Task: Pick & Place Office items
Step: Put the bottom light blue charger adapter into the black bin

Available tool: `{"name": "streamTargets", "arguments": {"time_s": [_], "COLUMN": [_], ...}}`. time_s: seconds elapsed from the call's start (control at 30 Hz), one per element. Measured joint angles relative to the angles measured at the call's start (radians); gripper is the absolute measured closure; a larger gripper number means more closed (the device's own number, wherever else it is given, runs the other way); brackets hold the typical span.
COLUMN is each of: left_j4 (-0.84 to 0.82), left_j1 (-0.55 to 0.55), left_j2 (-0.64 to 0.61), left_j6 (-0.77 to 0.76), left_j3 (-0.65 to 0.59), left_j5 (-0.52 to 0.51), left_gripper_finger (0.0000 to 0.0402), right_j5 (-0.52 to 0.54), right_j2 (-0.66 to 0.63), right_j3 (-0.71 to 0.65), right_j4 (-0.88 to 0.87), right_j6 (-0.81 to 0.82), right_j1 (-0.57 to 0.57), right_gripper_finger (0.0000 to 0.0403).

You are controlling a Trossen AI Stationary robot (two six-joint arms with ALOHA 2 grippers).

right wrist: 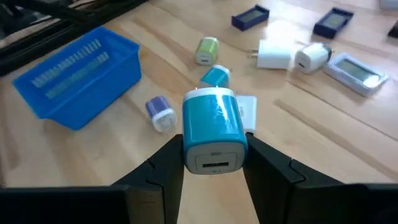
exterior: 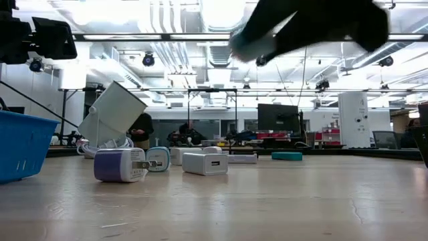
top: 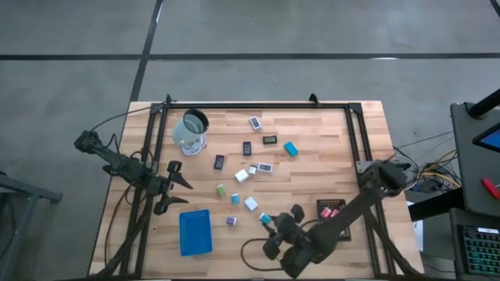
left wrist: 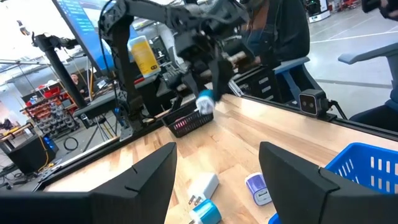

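Observation:
My right gripper (right wrist: 213,163) is shut on a teal block (right wrist: 213,124) with a white end face, above the table's near middle (top: 266,219). Below it on the wood lie a purple block (right wrist: 160,112), a green block (right wrist: 207,50), another teal block (right wrist: 216,77), white blocks (right wrist: 273,55) and flat dark rectangles (right wrist: 250,17). The low view shows the gripper (exterior: 294,27) high over the table. My left gripper (top: 176,188) waits open at the table's left edge, with nothing between its fingers (left wrist: 146,180). My right gripper pinches the teal block by its two opposite side faces (right wrist: 186,138), at the end with the white face, between its two fingers (right wrist: 166,163). The fingers slant down from the table's near right. The block is lifted clear of the table and juts out beyond the fingertips.
A blue tray (top: 195,232) lies near the left front. At the right front sits a black tray (top: 331,211) holding pink pieces, and a clear cup (top: 191,131) lies tipped at the far left. More small pieces are scattered across the middle (top: 258,168). People sit in the room behind.

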Motion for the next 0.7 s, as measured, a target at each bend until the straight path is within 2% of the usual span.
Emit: {"name": "streamTargets", "arguments": {"time_s": [0.17,0.4,0.7], "left_j4": [0.0,0.0,0.0], "left_j1": [0.0,0.0,0.0], "left_j2": [0.001,0.005,0.005], "left_j6": [0.0,0.0,0.0], "left_j3": [0.0,0.0,0.0], "left_j5": [0.0,0.0,0.0], "left_gripper_finger": [0.0168,0.0168,0.0168], "right_j5": [-0.111,-0.246,-0.508], "right_j2": [-0.106,-0.23,-0.339], "right_j3": [0.0,0.0,-0.001], "right_j4": [-0.133,-0.334,-0.48], "right_j6": [0.013,0.137,0.288], "right_j1": [0.006,0.012,0.02], "right_gripper_finger": [0.0266,0.0266,0.0266]}}
